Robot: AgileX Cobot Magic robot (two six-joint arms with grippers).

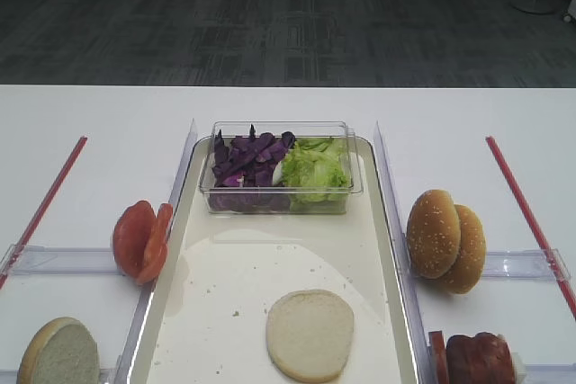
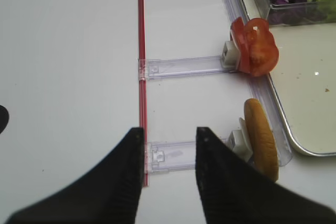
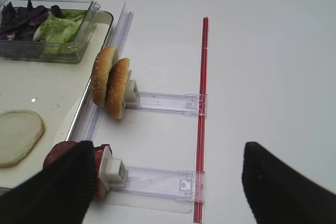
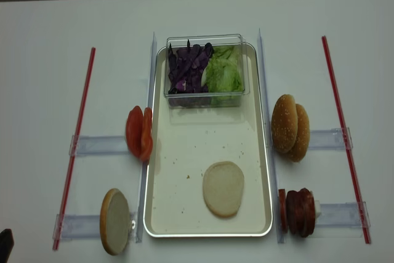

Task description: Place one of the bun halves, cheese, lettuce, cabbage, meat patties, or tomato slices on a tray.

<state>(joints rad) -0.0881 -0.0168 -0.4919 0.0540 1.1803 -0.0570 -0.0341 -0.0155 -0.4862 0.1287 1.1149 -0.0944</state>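
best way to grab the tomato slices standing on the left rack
Pinch the tomato slices across their flat faces from above, with the left gripper. They stand on edge in the clear holder, so the top rim is exposed; the tray crowds one side.

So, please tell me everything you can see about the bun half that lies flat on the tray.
The bun half is a flat, round disc with a pale whitish cut face turned up and a thin tan edge, no seeds. It looks soft and whole. It lies flat on the cream tray, in the near part, slightly right of the middle, apart from the clear tub. Only the tray touches it; neither gripper is near.
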